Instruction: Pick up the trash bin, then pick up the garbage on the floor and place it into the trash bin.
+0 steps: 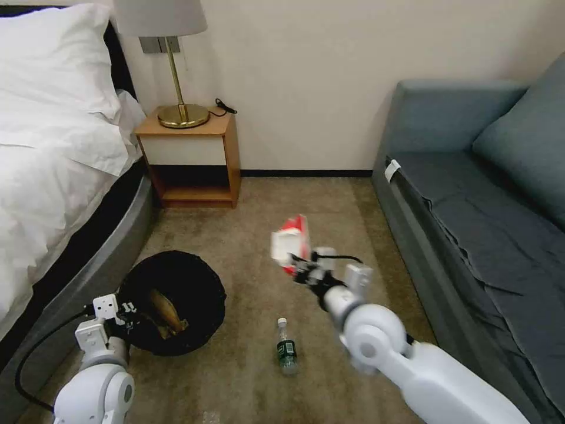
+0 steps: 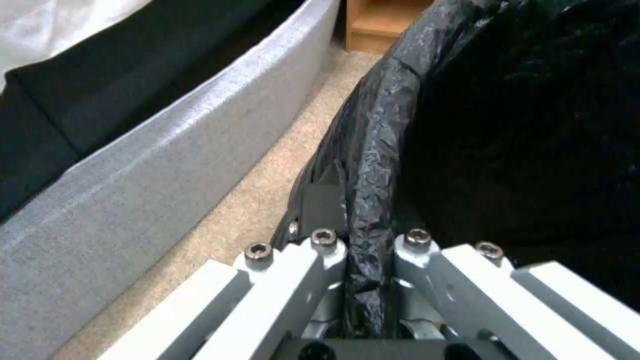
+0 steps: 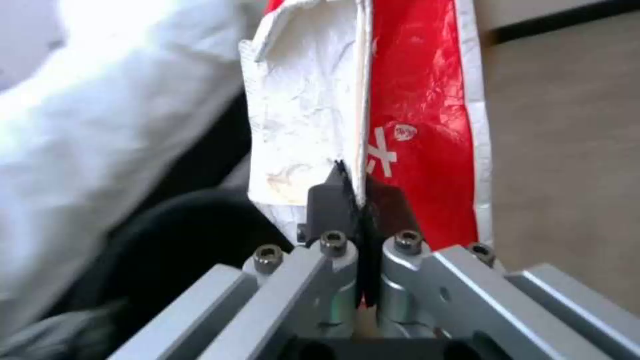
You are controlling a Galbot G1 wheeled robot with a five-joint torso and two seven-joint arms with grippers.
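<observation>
The trash bin (image 1: 203,288), round and lined with a black bag, is low beside the bed. My left gripper (image 1: 129,310) is shut on its near rim. In the left wrist view its fingers (image 2: 323,200) pinch the black bag rim of the bin (image 2: 520,125). A long yellowish-brown wrapper (image 1: 168,312) lies inside the bin. My right gripper (image 1: 299,266) is raised over the carpet to the right of the bin, shut on a red-and-white packet (image 1: 292,238). The right wrist view shows the packet (image 3: 417,115) clamped upright in the gripper (image 3: 360,197). A small clear bottle with a green label (image 1: 286,348) lies on the floor.
A bed (image 1: 53,153) with white bedding runs along the left, close to the bin. A wooden nightstand (image 1: 194,159) carrying a brass lamp (image 1: 176,70) stands against the back wall. A grey-blue sofa (image 1: 482,206) lines the right. Open carpet lies between them.
</observation>
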